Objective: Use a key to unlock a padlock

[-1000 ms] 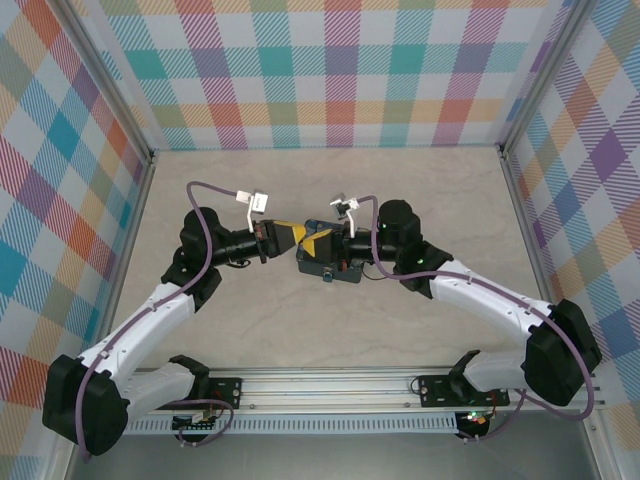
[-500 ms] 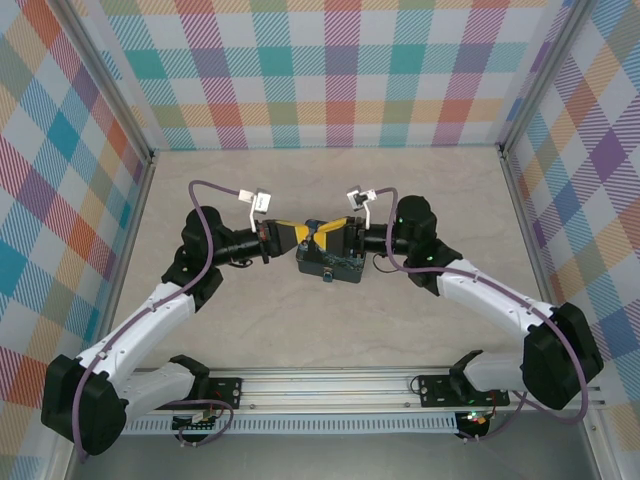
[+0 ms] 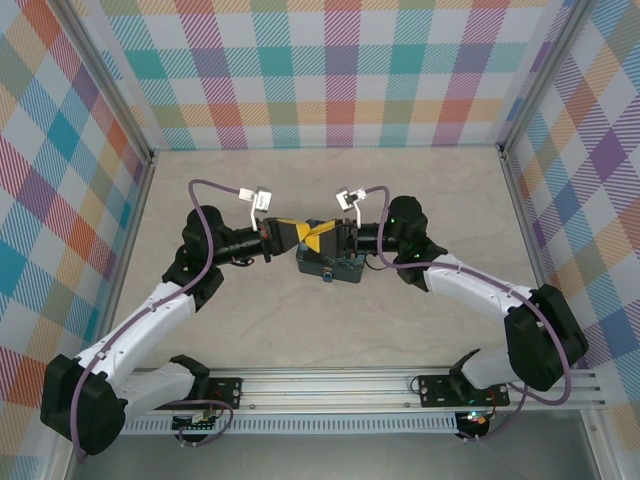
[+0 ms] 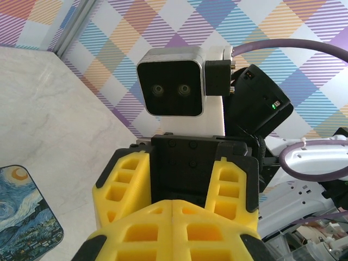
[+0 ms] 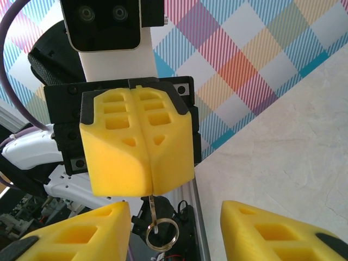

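Observation:
My left gripper (image 3: 301, 236) is shut on the key (image 5: 151, 197), a thin metal strip that pokes out below the closed yellow fingers (image 5: 136, 147), with a split ring (image 5: 161, 234) hanging from it. In the left wrist view its fingers (image 4: 136, 234) meet with no gap. My right gripper (image 5: 175, 215) faces it tip to tip and is open, with nothing between its fingers (image 4: 123, 182). Both grippers hover above the middle of the table (image 3: 420, 200). The padlock is at the front edge of the tin.
A dark-blue tin with a starry-night painting (image 3: 338, 266) lies on the table just below the two grippers and shows again in the left wrist view (image 4: 22, 215). Checked walls (image 3: 320, 70) close in the back and both sides.
My right gripper was shut a second ago and now stands open; its wrist has swung slightly toward the back. The left gripper has stayed shut in place.

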You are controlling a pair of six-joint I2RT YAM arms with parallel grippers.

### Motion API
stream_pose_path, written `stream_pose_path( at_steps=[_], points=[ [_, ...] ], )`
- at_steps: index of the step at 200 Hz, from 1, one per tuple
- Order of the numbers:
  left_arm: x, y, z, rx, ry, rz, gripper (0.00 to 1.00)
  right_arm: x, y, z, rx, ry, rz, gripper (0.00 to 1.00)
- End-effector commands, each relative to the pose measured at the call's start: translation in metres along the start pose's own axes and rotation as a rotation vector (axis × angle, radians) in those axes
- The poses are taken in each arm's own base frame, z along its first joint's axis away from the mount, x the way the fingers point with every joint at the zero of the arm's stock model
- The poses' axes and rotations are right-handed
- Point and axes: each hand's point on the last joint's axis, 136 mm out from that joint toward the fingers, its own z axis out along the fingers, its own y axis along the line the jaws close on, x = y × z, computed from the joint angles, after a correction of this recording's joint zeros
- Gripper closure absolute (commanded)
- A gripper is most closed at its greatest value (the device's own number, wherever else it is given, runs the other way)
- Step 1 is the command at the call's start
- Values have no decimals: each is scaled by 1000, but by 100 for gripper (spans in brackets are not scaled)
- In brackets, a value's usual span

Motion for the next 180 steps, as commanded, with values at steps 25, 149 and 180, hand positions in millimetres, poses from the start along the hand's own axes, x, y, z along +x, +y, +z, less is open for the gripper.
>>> stream_pose_path(
  at_steps=[25,149,180],
  points=[
    [-10,-6,4,-1,-18,34,100,-2,19,2,-47,-4,-41,58],
    [-9,3,4,-34,-29,22,100,6,8,-4,30,-8,-29,90],
    [-8,2,3,-32,-26,21,98,6,6,-7,64,-17,-40,94]
  ],
)
